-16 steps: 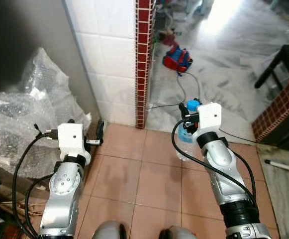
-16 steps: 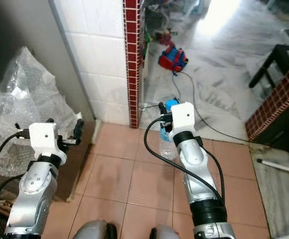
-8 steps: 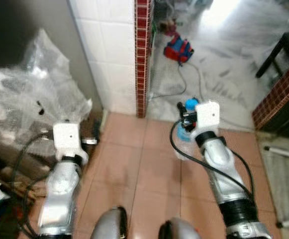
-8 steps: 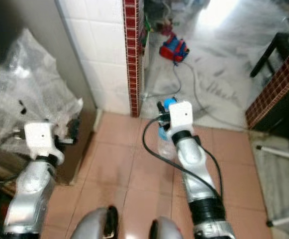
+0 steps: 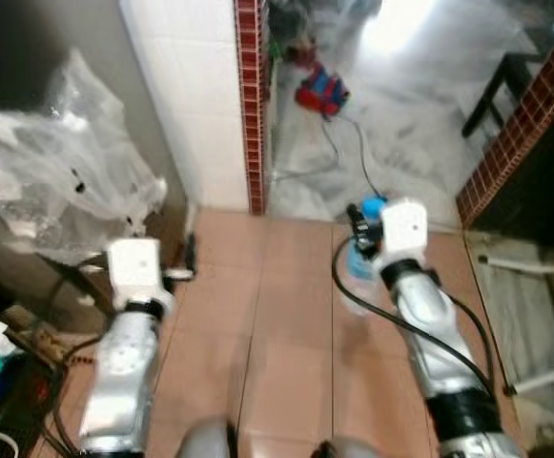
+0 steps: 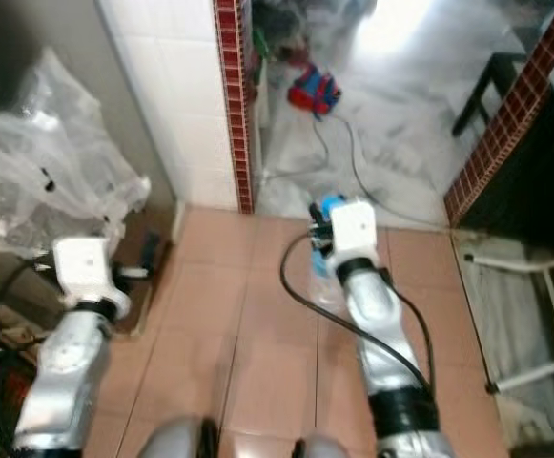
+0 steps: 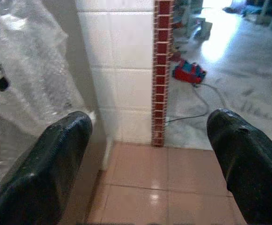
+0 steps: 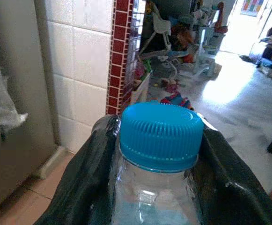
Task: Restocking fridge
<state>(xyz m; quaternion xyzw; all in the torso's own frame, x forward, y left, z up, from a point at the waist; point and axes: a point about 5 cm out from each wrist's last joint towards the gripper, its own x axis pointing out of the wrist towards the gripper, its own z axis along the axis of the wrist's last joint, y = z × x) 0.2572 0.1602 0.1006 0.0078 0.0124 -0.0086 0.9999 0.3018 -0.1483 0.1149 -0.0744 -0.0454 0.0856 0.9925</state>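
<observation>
Two silver arms, both raised before the robot over a floor of salmon-pink square tiles (image 5: 286, 315).

Right gripper (image 8: 157, 140): one; its two black fingers (image 8: 86, 187) are clamped on the neck of one clear plastic water bottle with a ribbed blue screw cap (image 8: 159, 136). The bottle stands upright in the grasp; in the head views it hangs off the floor in front of the right wrist (image 5: 362, 262), roughly between the tiled floor and the grey marbled floor beyond.

Left gripper (image 7: 145, 173): one; its two black fingers (image 7: 49, 168) are spread wide apart with nothing between them, held out toward the foot of the wall.

One white-tiled wall (image 5: 195, 105), edged by one vertical strip of small dark-red tiles (image 5: 251, 95) at its corner.

One grey upright panel (image 7: 86, 79) adjoins the white wall on the robot's left; what it belongs to cannot be told.

One crumpled mass of clear bubble wrap (image 5: 52, 181) lies against that panel, beside the left arm.

One red-and-blue object (image 5: 320, 92) lies on the marbled floor well beyond the bottle, with one dark cable (image 5: 353, 153) trailing from it toward the robot.

One counter face of dark-red tiles (image 5: 520, 114) stands to the right.
</observation>
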